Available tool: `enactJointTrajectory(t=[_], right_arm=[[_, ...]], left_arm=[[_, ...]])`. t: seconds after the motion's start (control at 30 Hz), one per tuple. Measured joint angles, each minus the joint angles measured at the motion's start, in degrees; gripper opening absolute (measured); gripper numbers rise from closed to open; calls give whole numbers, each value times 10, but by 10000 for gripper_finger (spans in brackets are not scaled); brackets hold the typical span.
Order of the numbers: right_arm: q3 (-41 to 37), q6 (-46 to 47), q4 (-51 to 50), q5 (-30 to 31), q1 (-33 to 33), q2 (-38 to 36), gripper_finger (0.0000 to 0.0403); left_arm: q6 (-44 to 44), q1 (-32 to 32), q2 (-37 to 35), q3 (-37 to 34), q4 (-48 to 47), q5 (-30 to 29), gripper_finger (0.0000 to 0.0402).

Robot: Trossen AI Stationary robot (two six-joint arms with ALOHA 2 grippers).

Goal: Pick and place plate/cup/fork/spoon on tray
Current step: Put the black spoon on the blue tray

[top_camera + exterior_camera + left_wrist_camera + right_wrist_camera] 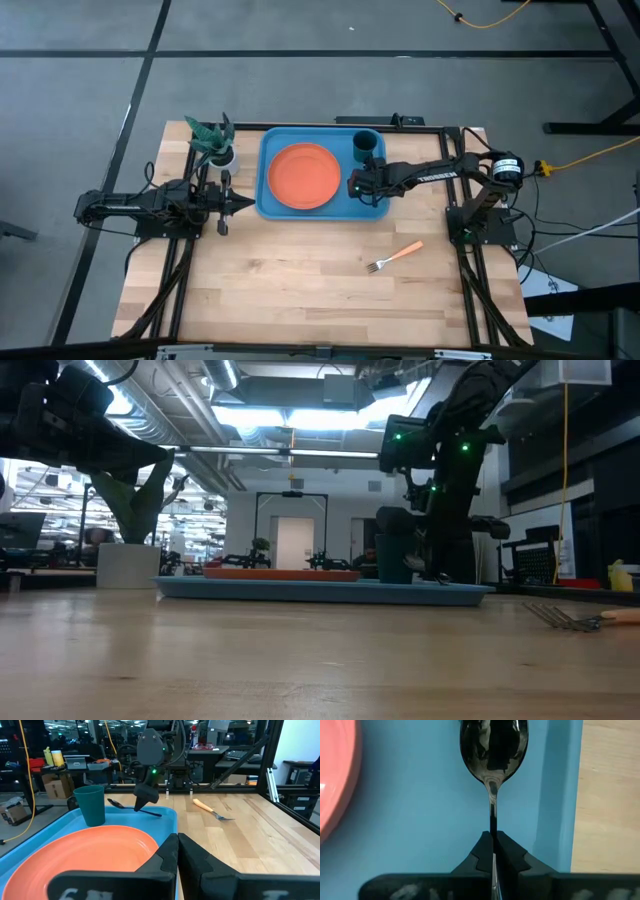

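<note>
The orange plate [303,176] lies in the light-blue tray [272,150], and the teal cup [365,146] stands upright in the tray's far right corner. My right gripper [355,185] is over the tray between the plate and the tray's right rim, shut on the dark spoon [493,750]. The spoon also shows in the left wrist view [114,803], next to the cup [91,805]. The fork [394,257] lies flat on the wood, nearer than the tray. My left gripper [243,203] is shut and empty just left of the tray. My right gripper pinches the spoon's thin handle [493,827] between its two fingers, some way behind the bowl. The fingers come from above, pointing down, and lie across the handle. The spoon is about level, low over the tray floor, bowl toward the cup. I cannot tell whether it touches the tray.
A small white pot with a green plant [218,145] stands at the far left, beside the tray's far left corner. Bare wood stretches across the near half of the table around the fork [210,809]. Black frame rails run along both table sides.
</note>
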Motion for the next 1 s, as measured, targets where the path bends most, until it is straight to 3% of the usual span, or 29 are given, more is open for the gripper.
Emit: enactJointTrajectory(t=[0.23, 1.0], right_arm=[[0, -3, 0, -27, -16, 0, 6], [0, -43, 0, -27, -17, 0, 34]], left_arm=[[0, 0, 0, 0, 0, 0, 0], [0, 0, 0, 0, 0, 0, 0]])
